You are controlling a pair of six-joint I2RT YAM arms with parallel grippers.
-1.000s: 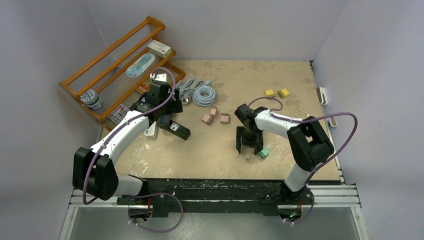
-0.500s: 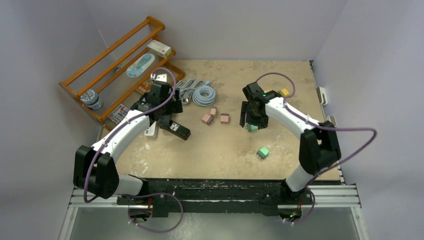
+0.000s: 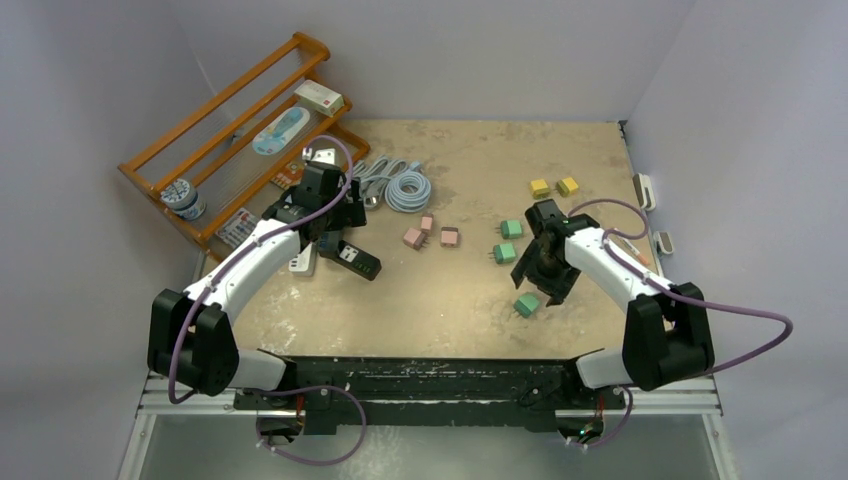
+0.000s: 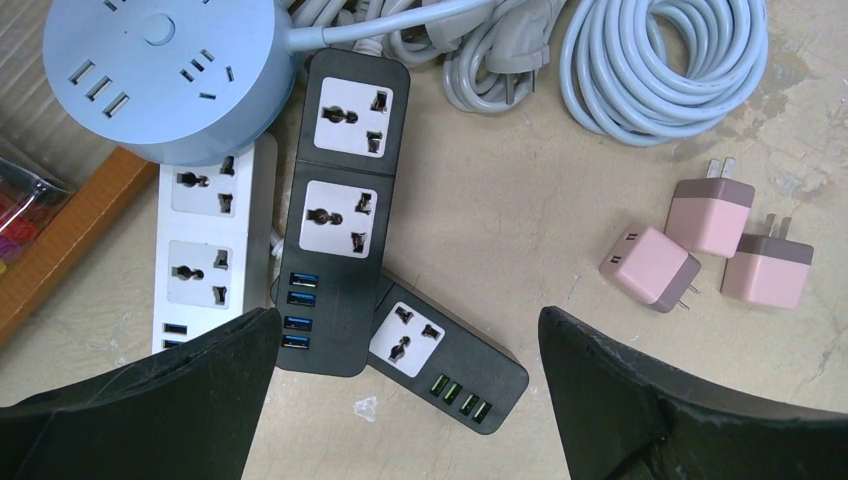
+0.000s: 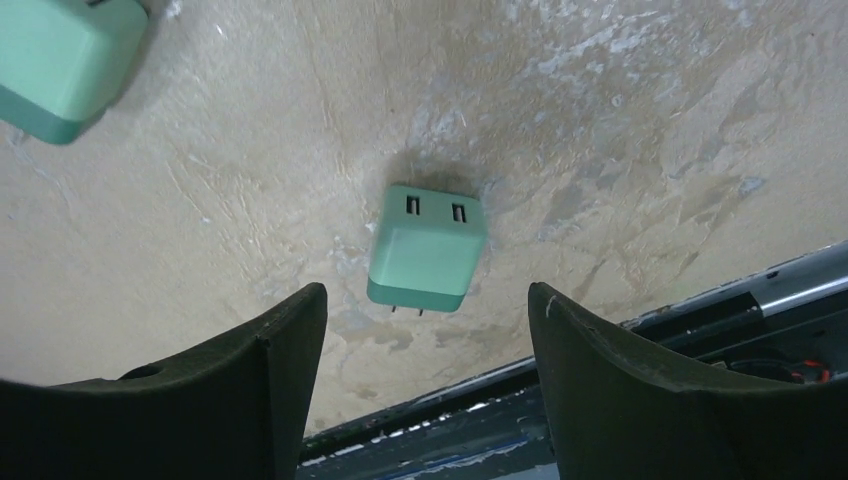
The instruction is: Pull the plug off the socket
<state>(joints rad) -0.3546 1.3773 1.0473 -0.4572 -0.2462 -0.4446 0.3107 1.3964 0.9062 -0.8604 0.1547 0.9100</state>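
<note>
Mint-green square USB charger plug (image 5: 427, 247) lies loose on the tabletop (image 3: 440, 300) near the front edge, in no socket. The black power strip (image 4: 345, 200) to the left shows bare outlets. Pulling looks done; next is likely grasping the plug. Right end effector (image 5: 425, 300) hovers over the plug, released and empty. Left end effector (image 4: 405, 330) is spread wide and empty above the strip.

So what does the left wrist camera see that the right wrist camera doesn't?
Only left wrist: two black strips, a white strip, a round blue socket, pale cables, three pink plugs. Only right wrist: two green plugs, the table's metal edge. Both: the tan table, plus an open, empty hand: left hand, right hand.
</note>
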